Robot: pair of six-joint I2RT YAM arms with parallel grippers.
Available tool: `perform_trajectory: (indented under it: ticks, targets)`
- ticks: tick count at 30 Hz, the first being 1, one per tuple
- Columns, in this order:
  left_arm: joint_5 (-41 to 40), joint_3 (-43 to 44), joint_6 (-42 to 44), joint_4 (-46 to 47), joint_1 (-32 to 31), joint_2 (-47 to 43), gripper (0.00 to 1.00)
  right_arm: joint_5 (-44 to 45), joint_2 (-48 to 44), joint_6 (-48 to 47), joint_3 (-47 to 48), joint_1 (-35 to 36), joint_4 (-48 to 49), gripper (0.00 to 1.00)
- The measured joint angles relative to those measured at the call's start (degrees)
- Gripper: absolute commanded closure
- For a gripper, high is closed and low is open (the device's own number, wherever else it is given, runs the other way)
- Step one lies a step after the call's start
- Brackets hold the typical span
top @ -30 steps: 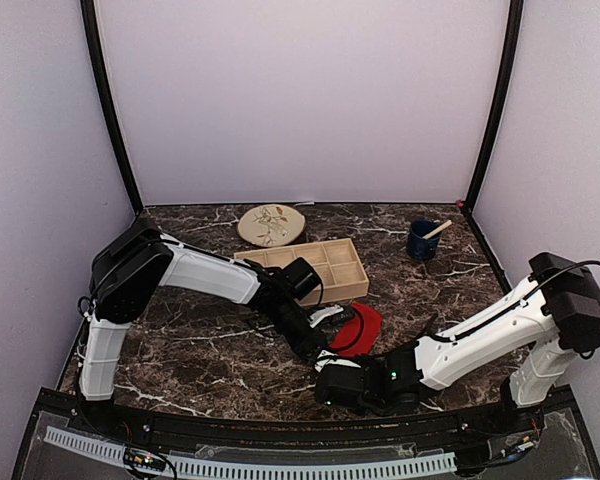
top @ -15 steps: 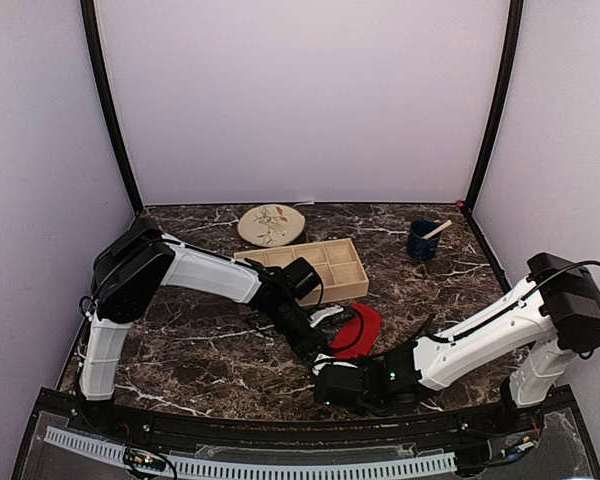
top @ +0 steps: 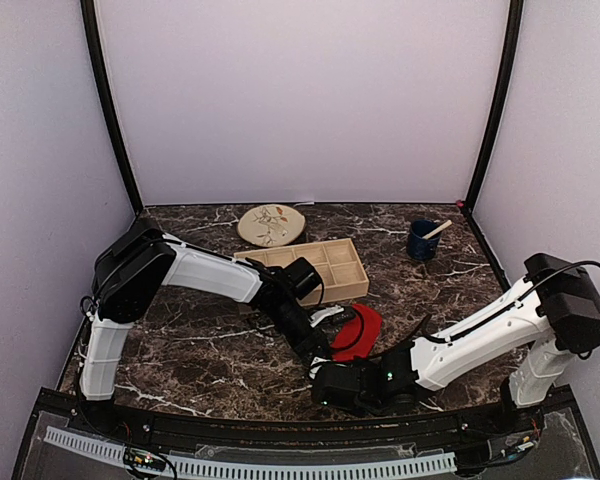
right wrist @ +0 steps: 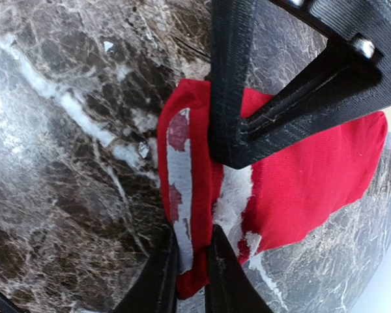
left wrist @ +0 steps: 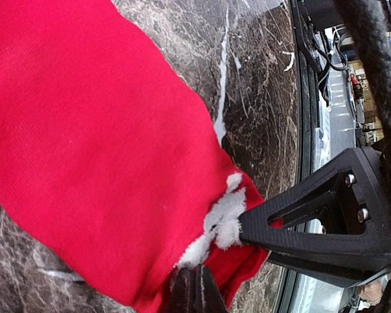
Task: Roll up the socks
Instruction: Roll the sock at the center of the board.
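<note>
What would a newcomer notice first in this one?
A bright red sock lies near the front middle of the dark marble table, with both arms bent in over it. The left gripper and right gripper each pinch its edge, close together. Behind it sit a wooden tray, a plate and a blue cup.

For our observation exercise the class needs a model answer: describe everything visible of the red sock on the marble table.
The red sock is bright red knit fabric, soft and limp, lying mostly flat on the dark marble table, toward its near edge. One end is folded over, showing fuzzy white lining and white patches. The left pincer is shut on that hem, and the right pincer pinches it alongside. Whether a second sock lies under it cannot be told.
</note>
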Motion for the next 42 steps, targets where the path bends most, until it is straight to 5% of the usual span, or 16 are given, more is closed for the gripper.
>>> perform_trajectory:
  ticks: [15, 42]
  targets:
    - [0.28, -0.90, -3.82, 2.78, 0.15, -0.15, 0.84, -7.04, -1.57, 3.30, -0.52, -3.85, 1.14, 1.00]
    - [-8.22, -20.81, -18.16, 28.87, 4.09, -12.83, 0.70, -31.63, -10.56, 13.86, -11.76, -15.45, 15.15, 1.00]
